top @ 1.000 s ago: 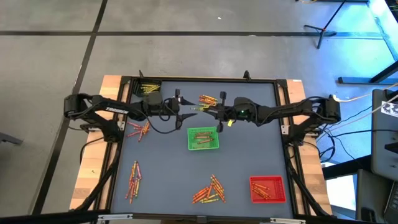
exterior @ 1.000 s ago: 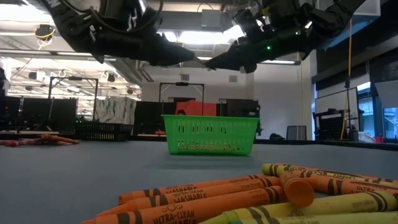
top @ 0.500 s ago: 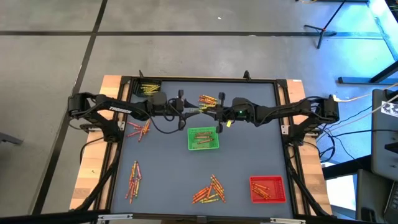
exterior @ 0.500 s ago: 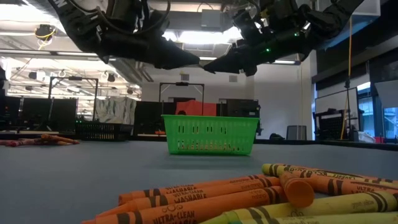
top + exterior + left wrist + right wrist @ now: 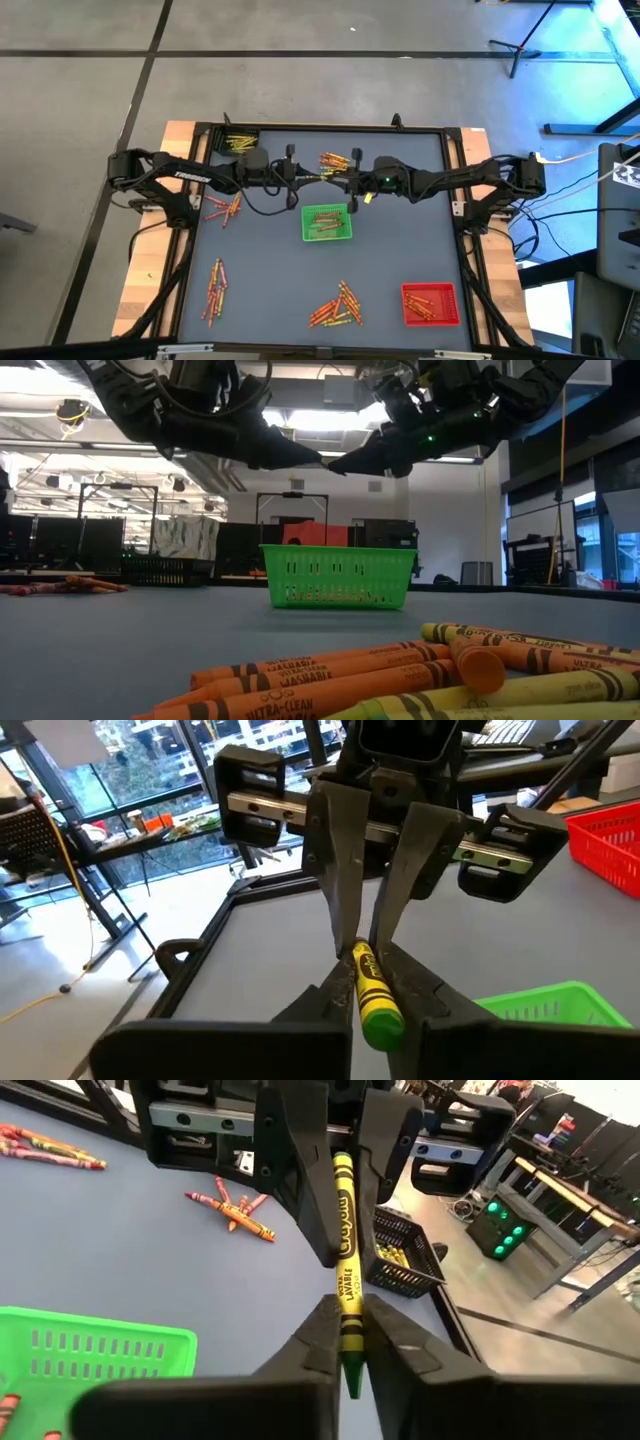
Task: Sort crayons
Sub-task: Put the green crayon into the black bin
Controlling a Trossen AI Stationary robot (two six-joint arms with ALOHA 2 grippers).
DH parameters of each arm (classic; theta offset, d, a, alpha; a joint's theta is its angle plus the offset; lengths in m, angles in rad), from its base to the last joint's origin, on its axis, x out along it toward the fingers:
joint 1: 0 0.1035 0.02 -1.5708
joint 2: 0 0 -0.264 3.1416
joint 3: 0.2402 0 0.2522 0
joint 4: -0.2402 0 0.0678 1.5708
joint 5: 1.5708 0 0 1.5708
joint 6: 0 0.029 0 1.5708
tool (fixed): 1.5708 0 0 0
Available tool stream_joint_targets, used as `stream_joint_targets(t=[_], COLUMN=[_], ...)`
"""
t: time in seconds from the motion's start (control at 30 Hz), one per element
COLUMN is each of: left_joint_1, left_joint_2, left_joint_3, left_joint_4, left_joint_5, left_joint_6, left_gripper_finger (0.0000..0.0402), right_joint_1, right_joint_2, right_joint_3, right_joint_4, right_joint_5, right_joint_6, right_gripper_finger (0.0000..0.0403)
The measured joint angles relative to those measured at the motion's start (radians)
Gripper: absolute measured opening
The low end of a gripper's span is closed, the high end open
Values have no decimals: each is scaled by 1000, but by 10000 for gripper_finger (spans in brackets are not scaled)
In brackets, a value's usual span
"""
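Observation:
A yellow crayon [image 5: 343, 1230] hangs in the air between my two grippers, above the table just beyond the green tray [image 5: 326, 222]. My left gripper [image 5: 316, 178] reaches in from the table's left and is shut on the crayon. My right gripper [image 5: 336, 179] reaches in from the right and also has its fingers on it. In the low view the two sets of fingertips meet high over the green tray [image 5: 338, 577]. Other crayons lie in loose piles on the table [image 5: 337, 305]. My left gripper pinches the yellow crayon near its flat end [image 5: 371, 992] between its two fingers. The fingers come level from the table's left and lie along the crayon, which is clear of the table. My right gripper pinches the same crayon near its pointed end [image 5: 347, 1338] between its two fingers. They come about level from the table's right, along the crayon, which bridges the two grippers roughly level.
A red tray [image 5: 430, 303] with crayons stands at the near right, and a black tray [image 5: 238, 143] with yellow crayons at the far left corner. Crayon piles lie at the far middle [image 5: 335, 160], the left [image 5: 222, 208] and the near left [image 5: 215, 290].
My left gripper, open a second ago just short of the crayon held out by my right gripper, has shut on the crayon's free end. The crayon has stayed in the air between the two grippers.

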Motion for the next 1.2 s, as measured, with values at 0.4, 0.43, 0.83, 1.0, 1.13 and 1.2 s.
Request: stream_joint_targets(t=[0.4,0.43,0.83,1.0,1.13,1.2], left_joint_1=[0,1,160,276,352,383], left_joint_2=[-132,-148,-233,-232,-232,-231], left_joint_3=[0,0,0,0,0,0], left_joint_4=[-267,-297,-757,-897,-949,-961], left_joint_5=[-388,-454,-1005,-1004,-911,-874], left_joint_6=[54,55,-51,-189,-217,-214], left_gripper_finger=[14,14,14,15,15,15], right_joint_1=[0,0,-1,-1,-1,-1], right_joint_2=[-132,-139,-146,-146,-146,-146], right_joint_3=[0,0,0,0,0,0], right_joint_4=[-217,-231,-242,-241,-240,-240], right_joint_5=[154,185,268,232,207,207], right_joint_6=[20,20,20,20,20,20], right_gripper_finger=[182,186,193,193,193,193])
